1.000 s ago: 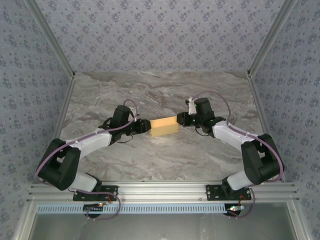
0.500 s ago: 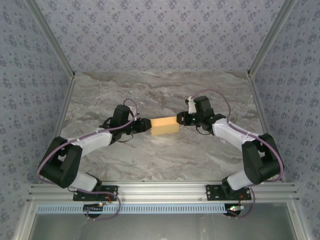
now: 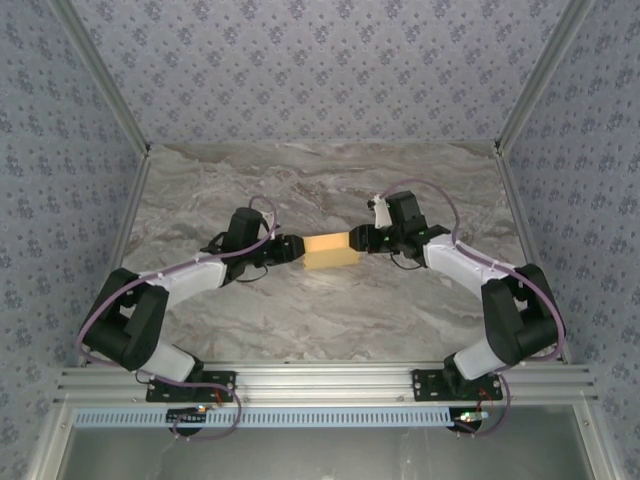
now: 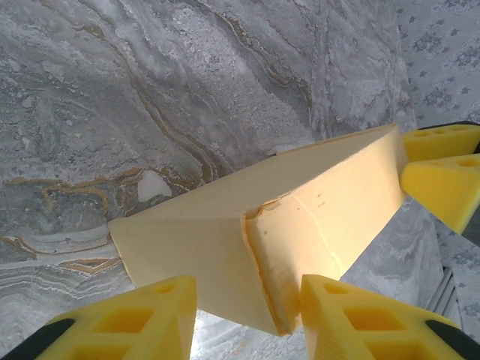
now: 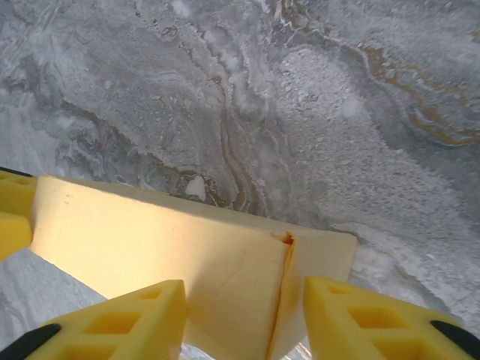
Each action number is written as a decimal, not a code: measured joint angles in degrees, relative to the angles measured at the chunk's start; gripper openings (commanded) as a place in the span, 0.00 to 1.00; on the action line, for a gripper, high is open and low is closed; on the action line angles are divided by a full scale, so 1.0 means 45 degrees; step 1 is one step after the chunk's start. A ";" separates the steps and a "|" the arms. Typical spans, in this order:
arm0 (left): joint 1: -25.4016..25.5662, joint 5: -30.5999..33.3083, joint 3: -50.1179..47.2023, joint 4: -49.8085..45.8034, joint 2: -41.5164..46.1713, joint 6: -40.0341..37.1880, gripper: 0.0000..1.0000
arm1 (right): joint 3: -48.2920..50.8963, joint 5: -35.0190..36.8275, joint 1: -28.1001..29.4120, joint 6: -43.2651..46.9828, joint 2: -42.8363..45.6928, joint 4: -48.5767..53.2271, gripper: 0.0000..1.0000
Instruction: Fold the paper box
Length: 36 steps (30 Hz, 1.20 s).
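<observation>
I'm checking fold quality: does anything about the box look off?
Yes. The paper box has creased, ragged end flaps: wrinkles beside the seam in the left wrist view, and a small gap atop the seam in the right wrist view.

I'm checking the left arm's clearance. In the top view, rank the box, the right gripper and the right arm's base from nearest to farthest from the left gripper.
1. Box, at the left gripper's fingertips, mid-table.
2. Right gripper, at the box's other end.
3. Right arm's base, at the near right edge.
</observation>
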<state>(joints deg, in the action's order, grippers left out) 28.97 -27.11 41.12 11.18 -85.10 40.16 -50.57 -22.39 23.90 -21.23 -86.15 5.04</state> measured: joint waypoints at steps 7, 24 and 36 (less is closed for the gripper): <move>-0.0024 -0.0019 0.0481 0.0170 -0.0442 0.0345 0.31 | -0.0034 -0.0228 -0.0272 -0.0432 -0.0102 -0.0403 0.29; -0.0199 0.1229 0.3225 -0.0209 -0.2715 -0.0151 0.31 | -0.1511 0.0063 -0.0952 -0.0282 -0.1690 -0.1268 0.27; 0.0330 0.1175 0.2531 -0.0117 -0.2773 -0.0491 0.36 | 0.0986 0.0267 -0.0699 0.0461 -0.0918 -0.2424 0.31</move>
<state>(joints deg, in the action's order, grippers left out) 30.46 -21.82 52.51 10.66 -97.58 37.95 -46.13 -21.19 20.75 -19.16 -90.28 -5.87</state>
